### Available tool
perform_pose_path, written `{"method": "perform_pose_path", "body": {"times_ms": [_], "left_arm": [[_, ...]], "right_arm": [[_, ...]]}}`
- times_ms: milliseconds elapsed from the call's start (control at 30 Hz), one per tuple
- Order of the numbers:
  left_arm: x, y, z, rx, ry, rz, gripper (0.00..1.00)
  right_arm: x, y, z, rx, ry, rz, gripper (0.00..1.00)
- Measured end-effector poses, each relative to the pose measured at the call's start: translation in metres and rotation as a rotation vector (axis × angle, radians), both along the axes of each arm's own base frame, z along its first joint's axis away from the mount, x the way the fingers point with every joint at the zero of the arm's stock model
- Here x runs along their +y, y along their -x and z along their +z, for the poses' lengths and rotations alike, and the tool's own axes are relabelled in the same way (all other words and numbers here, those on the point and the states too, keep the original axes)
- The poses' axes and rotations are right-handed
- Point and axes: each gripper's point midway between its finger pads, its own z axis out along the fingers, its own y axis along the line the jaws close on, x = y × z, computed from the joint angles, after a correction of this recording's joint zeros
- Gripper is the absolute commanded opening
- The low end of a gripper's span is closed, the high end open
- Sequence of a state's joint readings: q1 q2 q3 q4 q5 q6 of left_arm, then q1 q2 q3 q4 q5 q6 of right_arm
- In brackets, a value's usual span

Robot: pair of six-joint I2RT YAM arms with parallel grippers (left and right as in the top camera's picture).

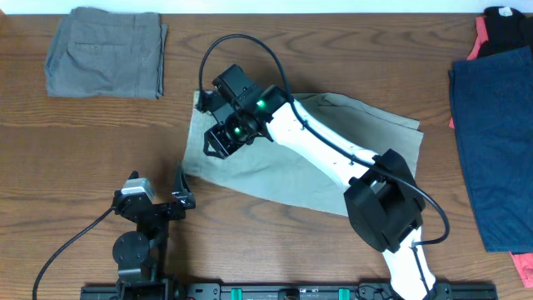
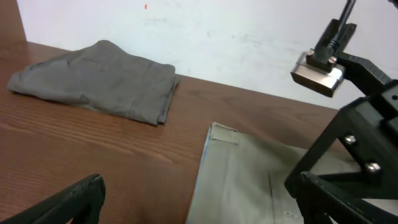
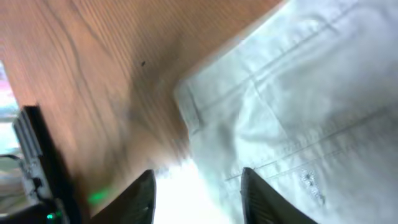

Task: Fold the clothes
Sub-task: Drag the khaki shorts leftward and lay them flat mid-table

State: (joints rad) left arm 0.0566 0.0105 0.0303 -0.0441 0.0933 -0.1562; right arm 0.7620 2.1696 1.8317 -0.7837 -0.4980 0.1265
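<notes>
Reaching over pale khaki shorts [image 1: 266, 179] lying flat at the middle of the table [image 1: 83, 150].
Right arm stretches diagonally from its base toward the far left. The right gripper [image 1: 218, 143] hangs above the waistband corner, fingers [image 3: 140, 196] spread and gripping nothing. The left gripper [image 1: 181, 192] is held high at the near side, just off the cloth, fingers likewise parted. The shorts' long axis runs left to right, slightly tilted, waistband leftward.

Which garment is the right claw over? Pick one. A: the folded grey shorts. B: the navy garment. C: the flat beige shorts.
C: the right claw is over the left edge of the beige shorts, and its wrist view shows their pale stitched cloth.
</notes>
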Motion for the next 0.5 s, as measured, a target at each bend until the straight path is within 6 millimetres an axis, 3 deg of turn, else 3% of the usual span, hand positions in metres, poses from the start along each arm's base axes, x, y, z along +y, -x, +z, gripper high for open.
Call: {"method": "perform_pose_path", "body": {"times_ms": [133,233,300,367,500], "left_arm": [[0.0,0.0,0.0,0.0,0.0,0.0,0.98],[0.0,0.0,0.0,0.0,0.0,0.0,0.98],[0.0,0.0,0.0,0.0,0.0,0.0,0.98],[0.0,0.0,0.0,0.0,0.0,0.0,0.98],[0.0,0.0,0.0,0.0,0.0,0.0,0.98]], "right_arm": [[-0.029,-0.007,0.007,0.034,0.042,-0.046,0.68],[-0.075,-0.026,0.018,0.022,0.132,-0.153,0.69],[-0.117,-0.042,0.031,0.009,0.201,-0.266,0.76],[-0.163,-0.055,0.044,0.001,0.268,-0.382,0.99],[-0.266,-0.065,0.061,0.016,0.438,-0.609,0.99]]}}
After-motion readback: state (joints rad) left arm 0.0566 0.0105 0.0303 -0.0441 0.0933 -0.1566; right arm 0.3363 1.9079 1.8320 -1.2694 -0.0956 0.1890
